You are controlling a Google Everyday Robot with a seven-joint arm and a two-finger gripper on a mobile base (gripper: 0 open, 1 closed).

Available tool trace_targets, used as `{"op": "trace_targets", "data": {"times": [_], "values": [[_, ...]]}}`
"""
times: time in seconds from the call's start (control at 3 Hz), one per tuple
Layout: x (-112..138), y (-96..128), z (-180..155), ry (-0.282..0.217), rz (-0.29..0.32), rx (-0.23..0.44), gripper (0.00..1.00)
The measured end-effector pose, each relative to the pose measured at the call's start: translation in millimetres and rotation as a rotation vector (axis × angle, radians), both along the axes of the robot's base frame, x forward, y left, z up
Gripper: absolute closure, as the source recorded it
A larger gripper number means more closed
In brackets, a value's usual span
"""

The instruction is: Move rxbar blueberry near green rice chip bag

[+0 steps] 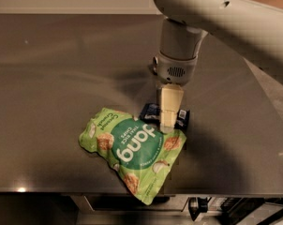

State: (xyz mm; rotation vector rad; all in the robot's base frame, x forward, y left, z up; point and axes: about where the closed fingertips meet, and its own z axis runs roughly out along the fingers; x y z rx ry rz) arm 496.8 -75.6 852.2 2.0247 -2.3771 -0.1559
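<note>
The rxbar blueberry (150, 111), a small dark-blue wrapper with white print at its right end (182, 116), lies low over the table right at the top right edge of the green rice chip bag (132, 146). The bag is a light-green "dang" pouch lying flat near the table's front edge. My gripper (168, 124) comes straight down from the white arm (179, 55) over the middle of the bar and is open. Its cream finger (170, 104) covers the bar's centre.
The dark table top (52, 69) stretches left and back. Its front edge (48, 191) runs just below the bag. A metallic drink can is almost wholly hidden behind my wrist. The arm's upper link crosses the top right.
</note>
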Motion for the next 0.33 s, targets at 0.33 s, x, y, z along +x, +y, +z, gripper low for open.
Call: {"op": "trace_targets", "data": {"times": [0.33], "values": [[3.6, 2.9, -0.2, -0.016, -0.001, 0.010, 0.00]]}}
